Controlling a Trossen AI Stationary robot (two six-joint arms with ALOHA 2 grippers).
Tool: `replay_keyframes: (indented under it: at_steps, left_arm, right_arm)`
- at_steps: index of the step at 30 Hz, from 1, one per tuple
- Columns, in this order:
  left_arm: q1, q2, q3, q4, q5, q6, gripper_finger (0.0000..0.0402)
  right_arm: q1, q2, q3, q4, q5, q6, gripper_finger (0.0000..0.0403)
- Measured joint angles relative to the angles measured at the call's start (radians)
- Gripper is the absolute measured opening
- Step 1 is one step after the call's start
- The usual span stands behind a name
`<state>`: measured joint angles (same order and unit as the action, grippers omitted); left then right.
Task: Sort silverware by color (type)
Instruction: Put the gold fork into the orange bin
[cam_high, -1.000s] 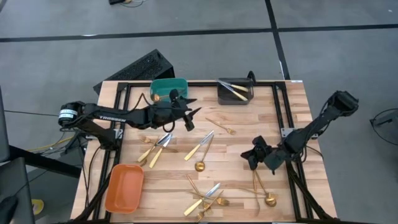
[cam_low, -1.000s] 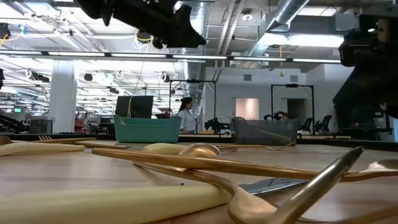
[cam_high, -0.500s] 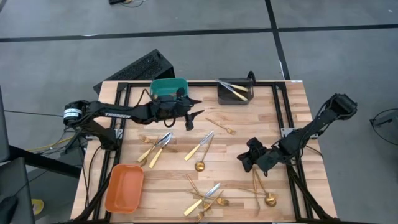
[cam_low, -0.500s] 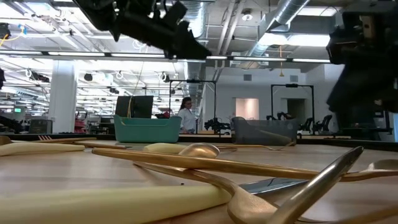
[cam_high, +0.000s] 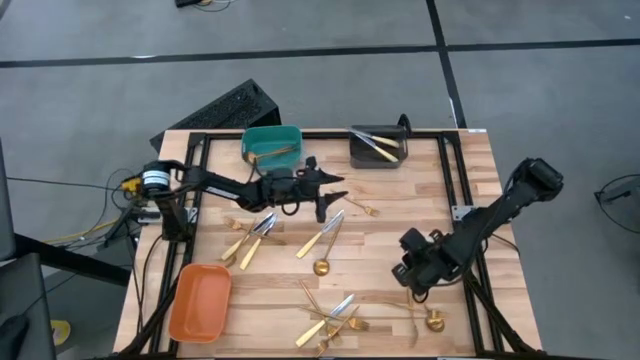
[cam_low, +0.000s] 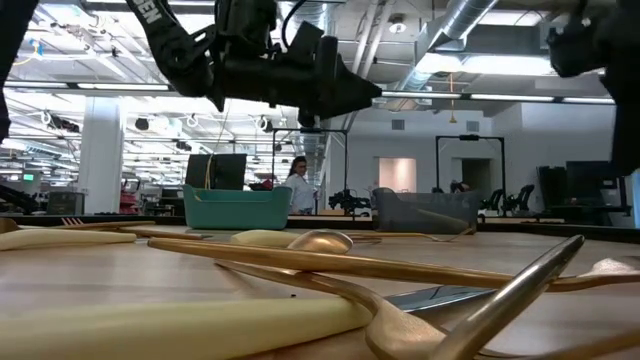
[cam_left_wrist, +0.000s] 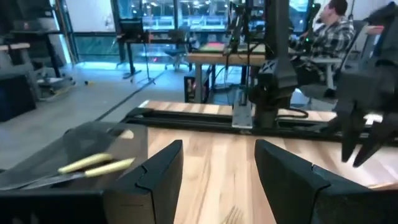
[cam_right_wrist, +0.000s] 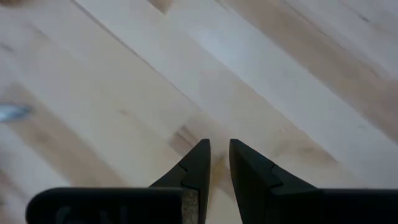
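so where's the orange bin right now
In the high view the orange bin sits at the table's near left corner, apart from the gold knives up and to its right.

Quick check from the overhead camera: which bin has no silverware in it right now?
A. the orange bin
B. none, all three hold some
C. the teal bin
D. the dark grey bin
A: the orange bin at the table's near-left corner shows only its bare floor, while a gold piece lies in the teal bin and gold-handled pieces lie in the dark grey bin.
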<state>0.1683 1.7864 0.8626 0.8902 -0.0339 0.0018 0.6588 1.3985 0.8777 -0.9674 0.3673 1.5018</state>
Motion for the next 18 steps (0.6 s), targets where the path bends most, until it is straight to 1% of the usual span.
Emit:
replay_keyframes:
  at_steps: [4,7,9,11,14,18]
  left_arm:
    - [0.002,-0.052,-0.003,-0.052,-0.025,0.016,0.0187]
    - [0.008,-0.117,-0.024,-0.062,-0.071,0.054,0.0187]
    - [0.013,-0.149,-0.051,-0.042,-0.099,0.064,0.0187]
    - [0.014,-0.150,-0.071,-0.002,-0.107,0.065,0.0187]
    - [0.012,-0.130,-0.094,0.010,-0.084,0.042,0.0187]
    - [-0.008,-0.061,-0.103,-0.009,-0.081,0.018,0.0187]
  right_arm:
    - [-0.022,0.042,-0.024,-0.005,0.036,-0.044,0.0110]
    - [-0.079,0.051,-0.032,0.009,0.082,-0.106,0.0140]
    - [-0.135,0.049,-0.032,0.059,0.133,-0.174,0.0162]
    - [-0.198,0.050,-0.032,0.156,0.177,-0.308,0.0180]
    - [-0.311,0.060,-0.040,0.368,0.183,-0.585,0.0197]
    - [-0.468,0.104,-0.066,0.658,0.105,-0.915,0.0201]
